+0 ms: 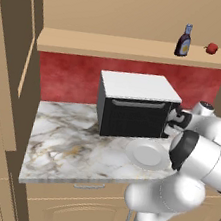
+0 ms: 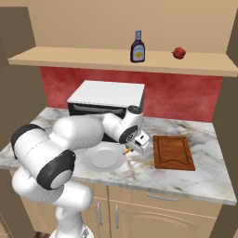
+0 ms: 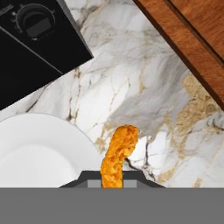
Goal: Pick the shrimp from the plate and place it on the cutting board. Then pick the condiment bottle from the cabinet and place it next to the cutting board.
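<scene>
You had the fingers (image 3: 112, 177) shut tight on the shrimp (image 3: 118, 155), a small curved orange piece that stuck out past them. In the hand view, the shrimp hung over the marble surface (image 3: 144, 87), just off the rim of the plate (image 3: 39, 153). From the right base view, you could see the shrimp (image 2: 126, 151) as a tiny orange bit under the hand, between the plate (image 2: 103, 159) and the cutting board (image 2: 173, 152). It was not over the board (the board's dark edge was still a little way off).

The plate sat flat on the surface in front of the black oven (image 2: 104, 103). The cutting board lay flat too, to the right of the plate, near it but not touching.

Up on the cabinet (image 2: 116, 60) shelf, the condiment bottle (image 2: 137, 46) stood upright. A small red fruit (image 2: 179, 52) sat on the same shelf, off to the bottle's right and apart from it.
</scene>
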